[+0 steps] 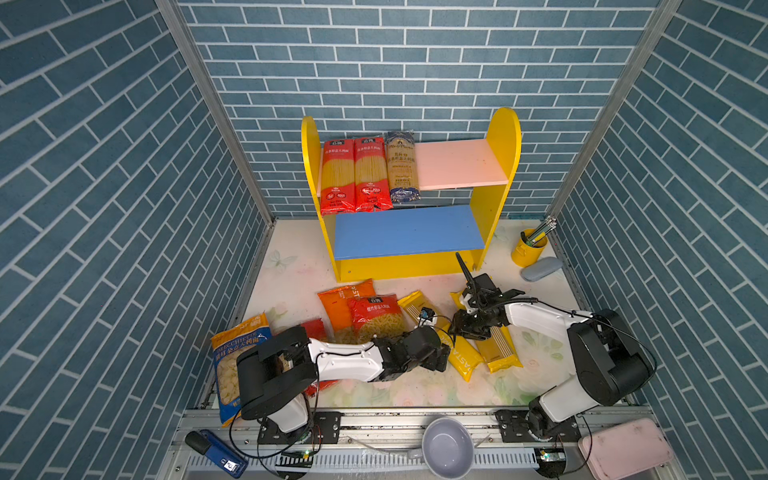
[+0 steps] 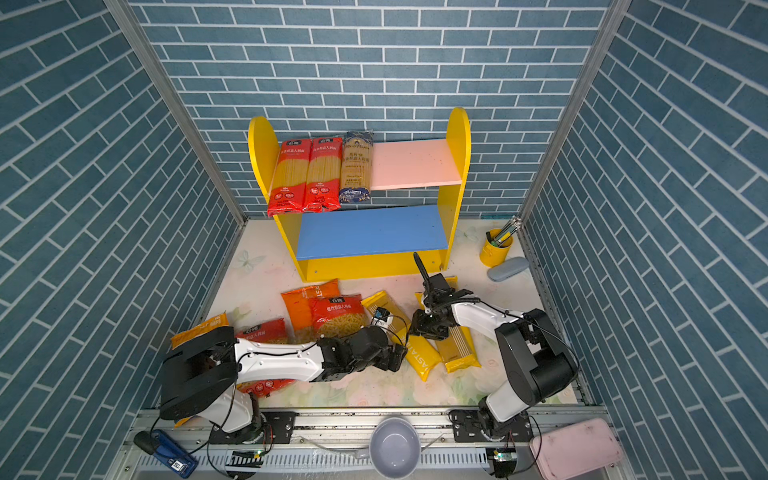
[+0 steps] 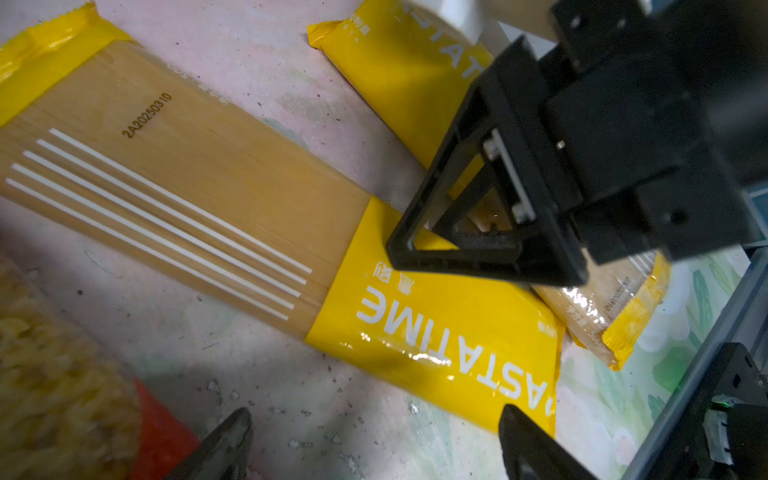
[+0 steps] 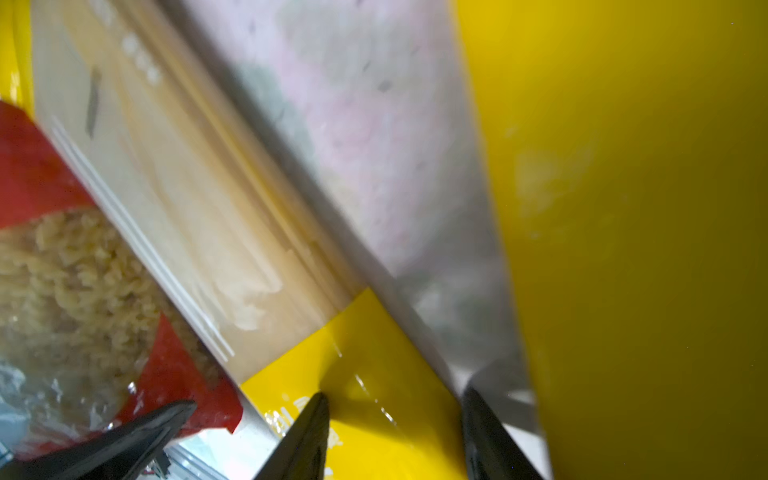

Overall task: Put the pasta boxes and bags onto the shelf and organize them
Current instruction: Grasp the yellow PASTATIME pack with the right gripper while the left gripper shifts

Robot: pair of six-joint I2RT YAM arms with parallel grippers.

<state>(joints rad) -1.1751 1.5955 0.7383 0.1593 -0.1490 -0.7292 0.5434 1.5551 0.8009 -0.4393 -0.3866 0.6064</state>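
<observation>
The left gripper [image 3: 374, 440], jaws spread wide, is held low over the yellow spaghetti pack [image 3: 436, 336] on the table [image 1: 374, 390], forearm stretched rightward. The right gripper [image 4: 395, 432], elbow bent back, is set half-open astride that pack's edge. The shelf [image 1: 505, 137] stands behind, three spaghetti packs [image 1: 370, 174] laid on its pink board.

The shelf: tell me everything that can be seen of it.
The shelf is a small two-tier unit that looks like painted board: yellow round-topped side panels, a pink upper board, a blue lower board and a yellow base strip. It stands upright on the table against the brick back wall. Two red spaghetti packs and a dark-blue pack lie side by side on the left of the pink board, their ends overhanging its front edge. The blue board is bare. Neither gripper touches it.
</observation>
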